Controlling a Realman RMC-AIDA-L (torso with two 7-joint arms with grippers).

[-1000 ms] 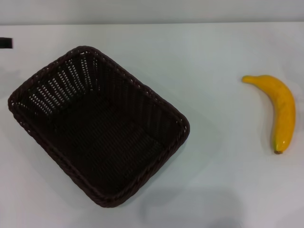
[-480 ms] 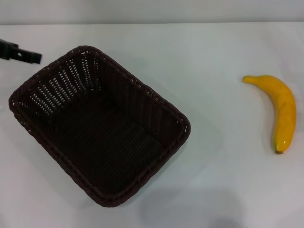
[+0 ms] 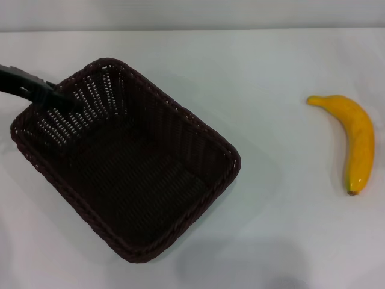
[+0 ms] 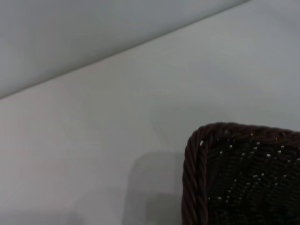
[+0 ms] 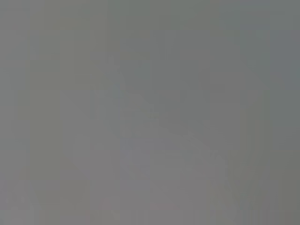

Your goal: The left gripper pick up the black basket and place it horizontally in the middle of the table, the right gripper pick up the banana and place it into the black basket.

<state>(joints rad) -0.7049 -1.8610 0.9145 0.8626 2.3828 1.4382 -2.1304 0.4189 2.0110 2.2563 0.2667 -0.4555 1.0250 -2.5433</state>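
Toward the bench's (image 3: 271,66) left edge, left gripper (image 3: 60,98) over the angled black basket's (image 3: 126,162) far rim, jaws' state unclear, banana (image 3: 355,141) near right edge

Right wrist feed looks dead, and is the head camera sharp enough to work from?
Right wrist view: flat grey, nothing discernible. Head view: sharp, even light, soft shadows beside the dark woven wicker basket and curved yellow banana; left pincer slightly blurred. Left wrist view: soft focus, basket corner visible.

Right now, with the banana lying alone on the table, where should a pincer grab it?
Probably across the thick middle of the banana, coming straight down from above. It lies flat on the white table, curved, its dark tip toward the robot, with nothing beside it, so both long sides are open to the fingers.
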